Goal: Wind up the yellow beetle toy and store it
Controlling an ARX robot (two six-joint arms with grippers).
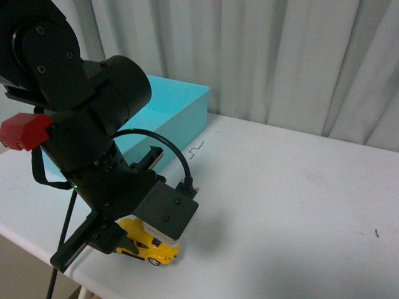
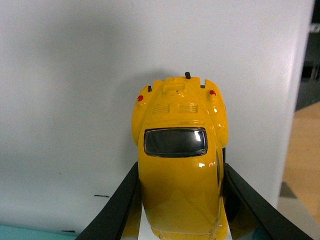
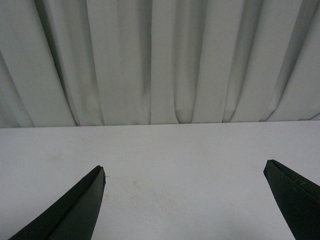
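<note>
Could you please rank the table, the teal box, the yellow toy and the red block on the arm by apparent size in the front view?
1. Table
2. Teal box, partly hidden
3. Toy and red block: they look about alike, and the block is nearer the camera, so I won't rank them.

Right gripper (image 3: pixel 185 167) is hovering over the white table (image 3: pixel 165 145), its two dark fingers (image 3: pixel 75 210) standing wide apart; a pale pleated curtain (image 3: pixel 160 60) is hanging behind.

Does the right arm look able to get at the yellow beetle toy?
Probably not: the left gripper flanks the yellow beetle toy on both sides and covers it from above.
</note>
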